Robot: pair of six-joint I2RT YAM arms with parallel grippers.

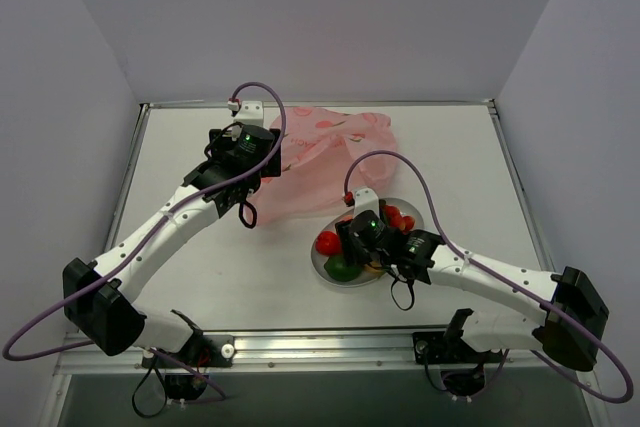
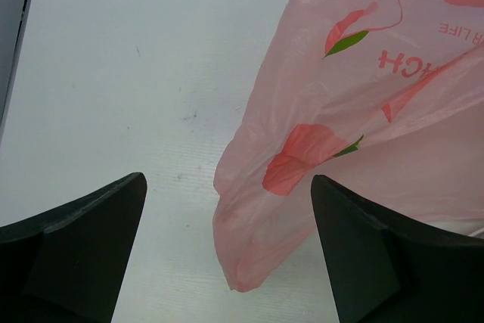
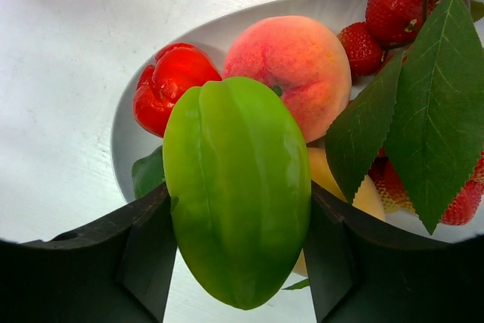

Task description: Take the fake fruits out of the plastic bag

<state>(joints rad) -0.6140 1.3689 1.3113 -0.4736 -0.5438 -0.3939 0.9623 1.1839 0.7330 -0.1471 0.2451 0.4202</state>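
The pink plastic bag lies crumpled at the table's back centre, and its lower corner lies on the table well below my left fingers. My left gripper is open above the bag's left edge. My right gripper is opening around a green star fruit at the near-left rim of the white plate. A peach, a red fruit, strawberries with green leaves and a yellow fruit lie on the plate.
White walls enclose the table on the left, back and right. A metal rail runs along the near edge between the arm bases. Purple cables loop over both arms.
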